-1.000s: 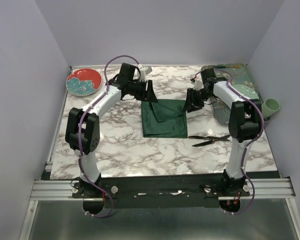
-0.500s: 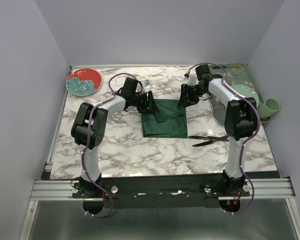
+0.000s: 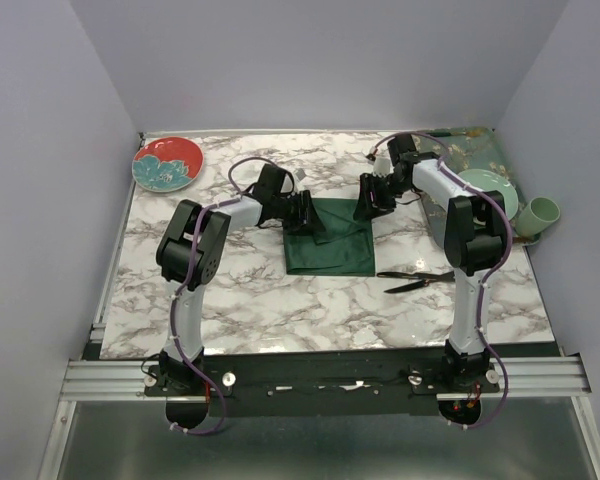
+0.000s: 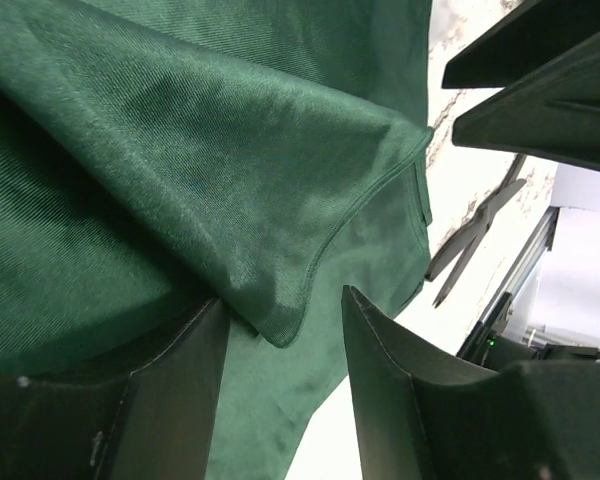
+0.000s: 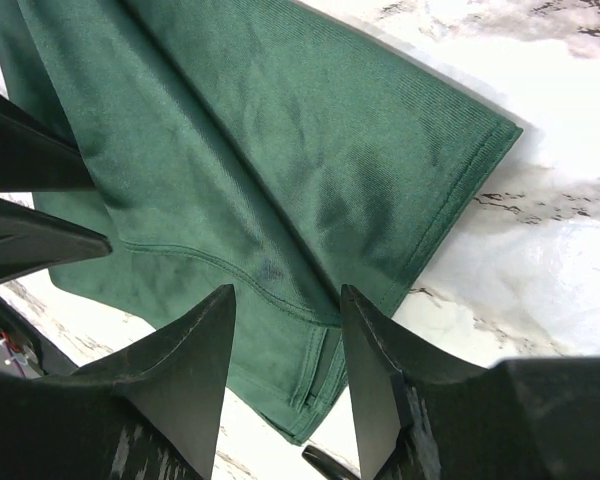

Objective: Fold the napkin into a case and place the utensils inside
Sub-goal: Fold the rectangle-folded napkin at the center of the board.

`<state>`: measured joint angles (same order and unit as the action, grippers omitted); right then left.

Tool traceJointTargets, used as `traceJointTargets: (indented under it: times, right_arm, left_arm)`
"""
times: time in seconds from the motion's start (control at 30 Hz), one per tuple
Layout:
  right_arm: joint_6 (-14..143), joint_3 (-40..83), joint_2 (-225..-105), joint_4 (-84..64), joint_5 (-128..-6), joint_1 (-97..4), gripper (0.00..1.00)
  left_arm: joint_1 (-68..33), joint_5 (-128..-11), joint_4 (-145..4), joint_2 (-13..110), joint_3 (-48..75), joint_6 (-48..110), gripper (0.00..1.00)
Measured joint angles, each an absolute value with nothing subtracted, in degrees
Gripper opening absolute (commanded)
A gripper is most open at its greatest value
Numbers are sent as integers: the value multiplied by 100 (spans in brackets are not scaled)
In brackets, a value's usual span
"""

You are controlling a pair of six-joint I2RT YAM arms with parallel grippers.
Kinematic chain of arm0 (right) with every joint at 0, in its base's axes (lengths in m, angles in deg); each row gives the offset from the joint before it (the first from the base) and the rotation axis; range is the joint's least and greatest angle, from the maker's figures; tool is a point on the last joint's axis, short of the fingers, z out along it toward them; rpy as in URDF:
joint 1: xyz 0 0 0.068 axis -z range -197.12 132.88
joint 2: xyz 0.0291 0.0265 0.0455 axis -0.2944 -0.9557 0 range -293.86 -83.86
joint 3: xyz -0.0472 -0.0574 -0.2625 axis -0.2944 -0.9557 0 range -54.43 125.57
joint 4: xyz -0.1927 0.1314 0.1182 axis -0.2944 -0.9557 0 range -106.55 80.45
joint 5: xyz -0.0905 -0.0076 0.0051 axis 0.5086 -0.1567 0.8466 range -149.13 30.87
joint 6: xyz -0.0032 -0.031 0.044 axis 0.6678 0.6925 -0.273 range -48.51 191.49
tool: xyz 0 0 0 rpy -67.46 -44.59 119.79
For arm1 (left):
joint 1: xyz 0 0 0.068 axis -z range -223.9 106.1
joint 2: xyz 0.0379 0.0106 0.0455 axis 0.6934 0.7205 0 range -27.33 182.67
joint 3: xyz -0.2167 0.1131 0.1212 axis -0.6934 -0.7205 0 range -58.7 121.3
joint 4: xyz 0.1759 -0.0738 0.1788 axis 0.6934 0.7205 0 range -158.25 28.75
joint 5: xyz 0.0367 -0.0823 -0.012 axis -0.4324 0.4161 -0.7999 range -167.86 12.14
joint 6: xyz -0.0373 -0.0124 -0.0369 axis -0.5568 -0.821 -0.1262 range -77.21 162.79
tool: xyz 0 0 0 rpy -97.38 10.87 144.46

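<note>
Green napkin (image 3: pixel 330 252) lies partly folded mid-table on the marble top (image 3: pixel 270 310), one flap doubled over its far half. I have both arms over it: left gripper (image 3: pixel 308 212) at the flap's corner near the middle, right gripper (image 3: pixel 366 203) at the far-right corner. Left jaws are spread, and the flap's corner reaches into the gap, not pinched. Right jaws are spread too, over the hemmed edge. Utensils (image 3: pixel 418 280) lie on the marble just right of the napkin's near corner.
</note>
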<state>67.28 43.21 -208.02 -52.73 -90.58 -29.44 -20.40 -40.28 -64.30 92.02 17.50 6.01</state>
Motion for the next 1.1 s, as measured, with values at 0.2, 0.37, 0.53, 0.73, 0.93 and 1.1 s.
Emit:
traceJointTargets:
  times: [0.2,0.37,0.53,0.73,0.93,1.1]
  right_arm:
    - [6733,4321,-20804,-5275,-9058,-2946,57]
    - [6763,4302,-20804,-5279,-9058,-2946,62]
    - [6811,4243,-20804,-5284,-9058,-2946,66]
    - [6870,3991,-20721,-5292,-9060,-2946,66]
    - [6973,3847,-20507,-5306,-9077,-2946,66]
    - [7161,3817,-20315,-5319,-9099,-2944,66]
  left_arm:
    - [-2013,-3967,-6658,9302,1778,293,30]
    - [-2016,-3849,-7093,9302,1859,-52,18]
    - [-2013,-3722,-7377,9340,2323,-284,17]
    - [-2013,-3584,-7952,9683,2860,-658,21]
    - [-1998,-3569,-8227,10177,3302,-900,42]
    - [-1976,-3580,-8299,10535,3641,-1043,60]
